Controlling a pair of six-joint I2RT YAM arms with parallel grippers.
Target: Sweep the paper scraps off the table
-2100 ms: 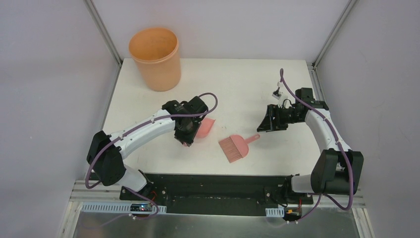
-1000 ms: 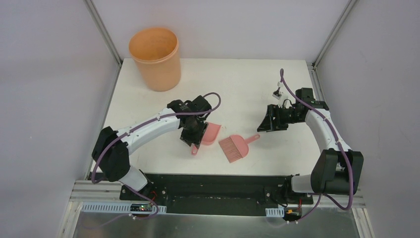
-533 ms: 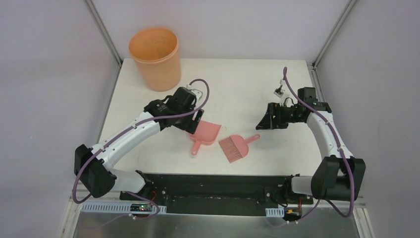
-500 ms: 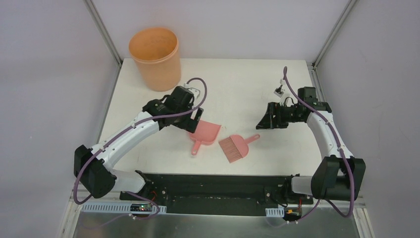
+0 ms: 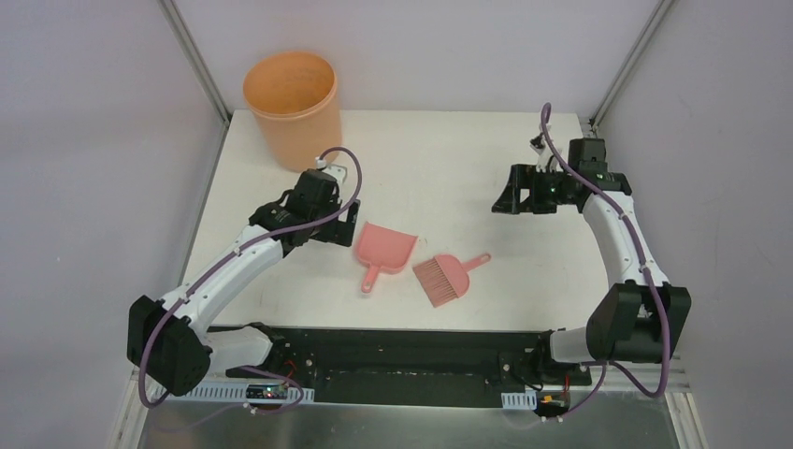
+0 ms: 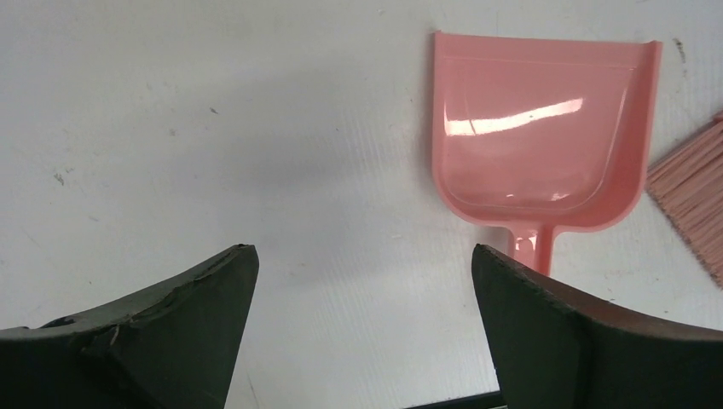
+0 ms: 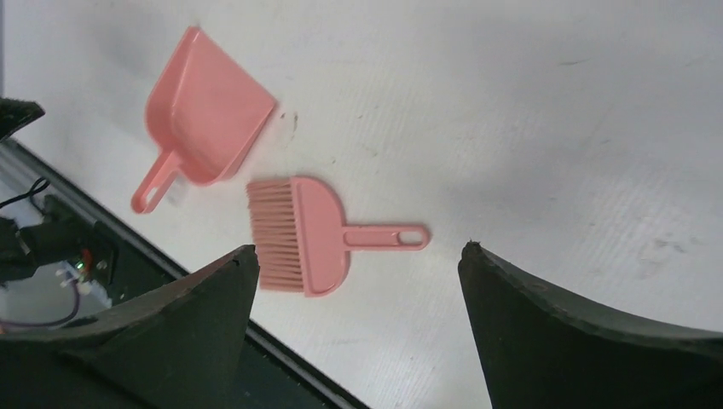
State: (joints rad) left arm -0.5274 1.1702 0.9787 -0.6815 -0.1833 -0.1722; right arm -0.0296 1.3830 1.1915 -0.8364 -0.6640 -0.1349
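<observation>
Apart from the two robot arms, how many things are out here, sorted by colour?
Salmon pink: 2, the dustpan and the hand brush
Orange: 1, the bucket
Total: 3

Setting was a robotics lab test cell. White table [image 5: 449, 159] stood boxed in by plain pale panels [image 5: 93, 140], with aluminium frame posts [image 5: 194, 58] at the far corners. Left arm [image 5: 234, 267] and right arm [image 5: 612, 229], white with black joints, were bolted to a black base plate [image 5: 402, 351] at the near edge, purple cables [image 5: 546, 117] routed along them. Slotted cable duct [image 5: 210, 391] and a bare circuit board [image 5: 265, 393] sat below the edge. Only props: orange bucket [image 5: 295, 112], pink dustpan [image 5: 385, 251], pink hand brush [image 5: 444, 279].
</observation>
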